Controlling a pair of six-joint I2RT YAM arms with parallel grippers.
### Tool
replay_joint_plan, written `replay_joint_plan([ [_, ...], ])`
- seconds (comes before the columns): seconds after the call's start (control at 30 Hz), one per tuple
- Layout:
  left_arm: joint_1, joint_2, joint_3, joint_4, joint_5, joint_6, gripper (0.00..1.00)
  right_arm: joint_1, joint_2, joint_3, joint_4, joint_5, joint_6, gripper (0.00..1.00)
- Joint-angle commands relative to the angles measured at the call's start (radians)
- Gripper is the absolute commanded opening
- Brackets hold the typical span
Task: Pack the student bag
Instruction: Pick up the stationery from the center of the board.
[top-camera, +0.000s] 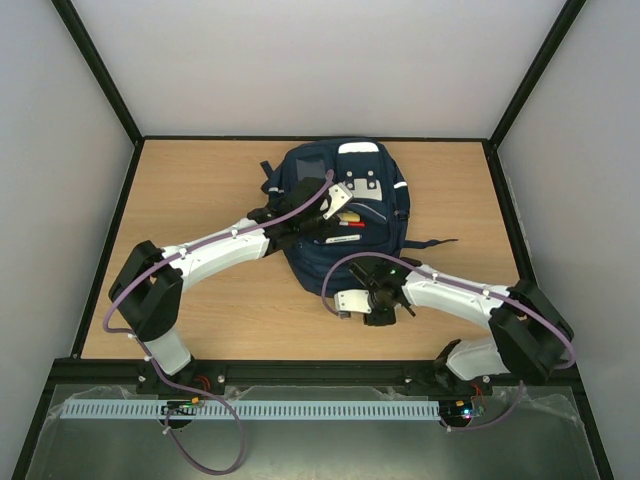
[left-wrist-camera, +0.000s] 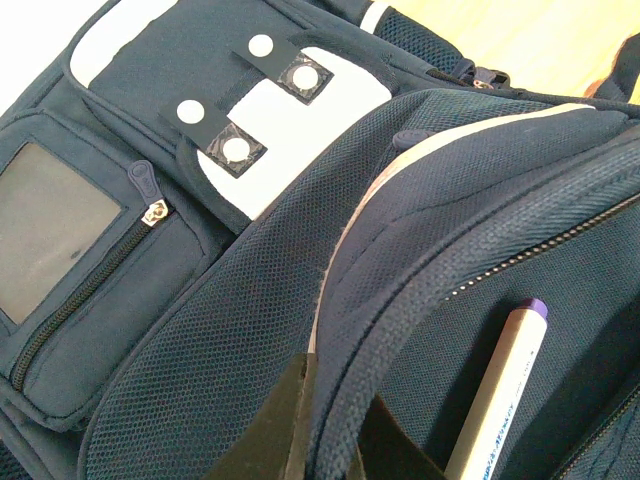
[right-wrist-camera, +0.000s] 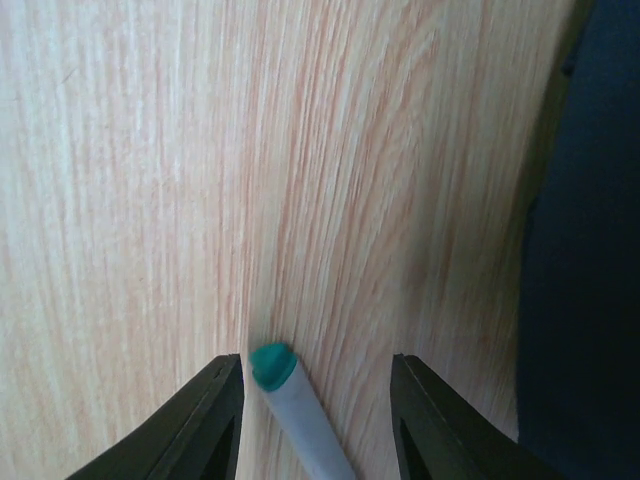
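the navy-blue fabric backpack with white stripes (top-camera: 380, 215) lies on the light wooden table (top-camera: 200, 180) in the upper middle of the overhead frame. the left gripper (left-wrist-camera: 338, 385) is pinched together on the piped rim of the backpack's gaping front pocket, where a white marker with a purple cap (left-wrist-camera: 500, 390) shows at the lower right of the left wrist frame. the right gripper (right-wrist-camera: 315, 365) hangs over bare wood just off the bag's lower edge, jaws apart around a grey pen with a green cap (right-wrist-camera: 295, 410).
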Motion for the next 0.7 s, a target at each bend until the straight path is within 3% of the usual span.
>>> replay_joint_plan([
  [0.0, -0.005, -0.021, 0.053, 0.021, 0.011, -0.022, 0.04, -0.032, -0.072, 0.016, -0.148, -0.025, -0.002, 0.44],
  [0.27, -0.005, -0.022, 0.056, 0.018, 0.018, -0.024, 0.05, -0.158, -0.124, -0.002, -0.217, 0.02, -0.11, 0.48],
  [0.67, -0.005, -0.021, 0.056, 0.017, 0.022, -0.023, 0.05, -0.165, -0.013, -0.006, -0.147, 0.064, -0.078, 0.46],
])
